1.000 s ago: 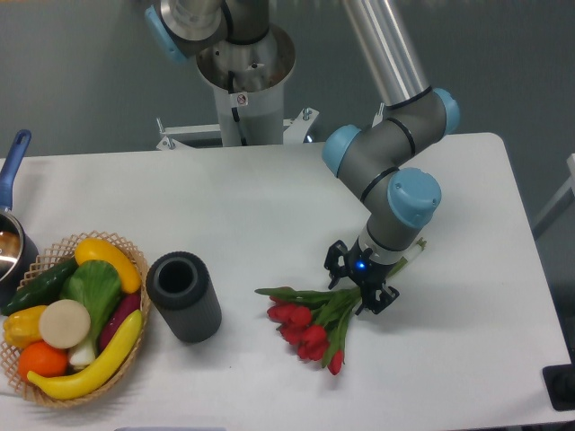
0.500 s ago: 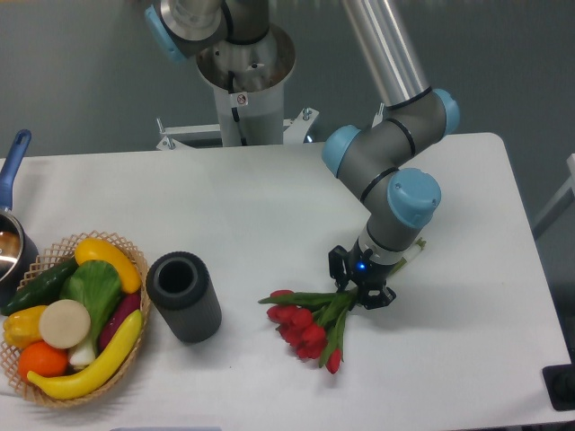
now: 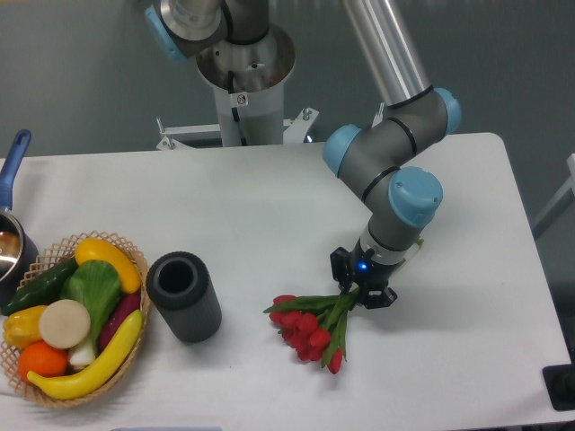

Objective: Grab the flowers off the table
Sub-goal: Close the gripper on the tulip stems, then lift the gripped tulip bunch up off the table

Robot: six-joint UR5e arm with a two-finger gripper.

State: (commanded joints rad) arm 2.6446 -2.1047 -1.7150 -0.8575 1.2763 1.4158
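The flowers [image 3: 310, 329], a bunch of red tulips with green stems and leaves, lie low over the white table [image 3: 269, 206] right of centre, heads pointing down-left. My gripper [image 3: 361, 287] is shut on their stems, just up-right of the red heads. The stem ends show past the wrist, on its right. Whether the heads still touch the tabletop I cannot tell.
A dark grey cylindrical cup [image 3: 183, 295] stands left of the flowers. A wicker basket [image 3: 54, 382] with fruit and vegetables sits at the front left. A pot with a blue handle [image 3: 13, 169] is at the left edge. The arm's base [image 3: 244, 72] stands behind the table.
The fingers closed from open onto the stems. The bunch has shifted slightly right and its heads drew closer together.
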